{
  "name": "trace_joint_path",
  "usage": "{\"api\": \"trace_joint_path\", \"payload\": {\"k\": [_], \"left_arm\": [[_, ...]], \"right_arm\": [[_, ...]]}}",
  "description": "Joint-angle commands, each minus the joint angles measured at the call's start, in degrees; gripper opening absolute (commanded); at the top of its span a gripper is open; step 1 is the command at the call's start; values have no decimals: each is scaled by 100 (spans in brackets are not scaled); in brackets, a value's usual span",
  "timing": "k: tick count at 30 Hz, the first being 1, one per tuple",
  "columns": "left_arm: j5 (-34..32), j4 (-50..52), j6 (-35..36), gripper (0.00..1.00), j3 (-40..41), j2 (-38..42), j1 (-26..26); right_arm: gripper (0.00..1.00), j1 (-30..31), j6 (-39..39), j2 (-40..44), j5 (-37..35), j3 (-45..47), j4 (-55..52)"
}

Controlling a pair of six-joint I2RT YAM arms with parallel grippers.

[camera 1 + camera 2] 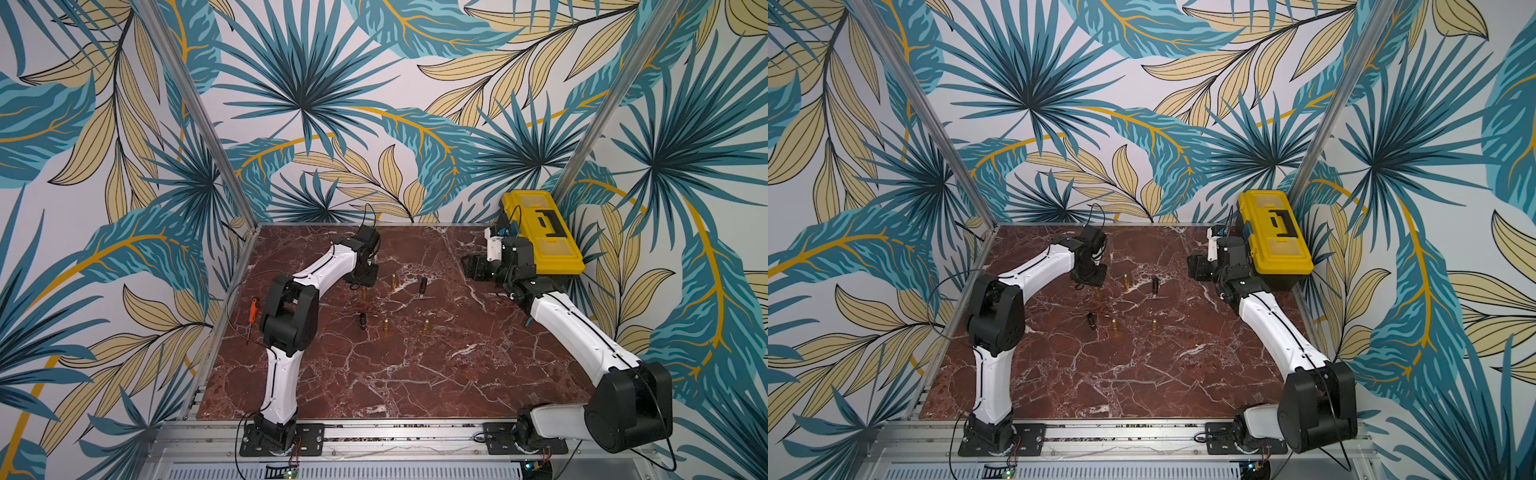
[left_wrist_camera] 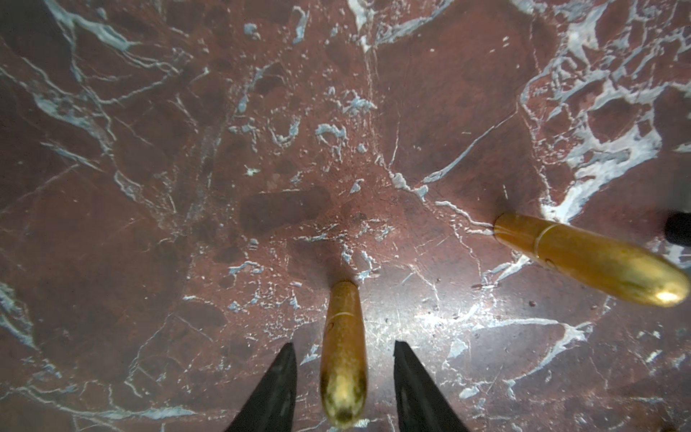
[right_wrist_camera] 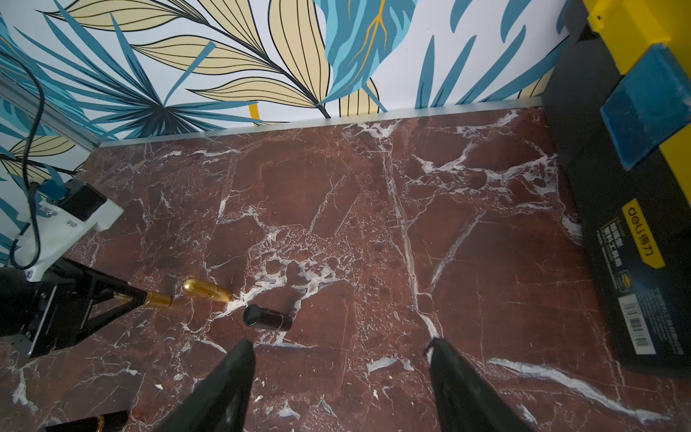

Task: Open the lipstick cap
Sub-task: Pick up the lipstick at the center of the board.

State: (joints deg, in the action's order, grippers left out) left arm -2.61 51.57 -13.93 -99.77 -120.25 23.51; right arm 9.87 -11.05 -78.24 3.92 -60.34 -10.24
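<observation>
Six small tubes, four gold and two dark, sit mid-bench, with a yellow toolbox in the far right corner and open marble across the near half. The left end effector straddles one gold lipstick that stands upright, long axis vertical and rounded tip up. Its jaws are partly open with a gap on each side, and a second gold lipstick stands just beside. The right end effector hangs wide open and empty near the toolbox, with a dark cylinder ahead of it.
</observation>
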Motion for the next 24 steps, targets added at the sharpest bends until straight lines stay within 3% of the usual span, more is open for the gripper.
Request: {"api": "trace_joint_path", "payload": {"k": [1, 24], "left_arm": [[63, 37, 13, 42, -4, 62, -30], [-44, 116, 132, 20, 1, -108, -34]], "right_arm": [[73, 50, 68, -113, 81, -57, -14], [72, 212, 230, -210, 390, -110, 45]]}}
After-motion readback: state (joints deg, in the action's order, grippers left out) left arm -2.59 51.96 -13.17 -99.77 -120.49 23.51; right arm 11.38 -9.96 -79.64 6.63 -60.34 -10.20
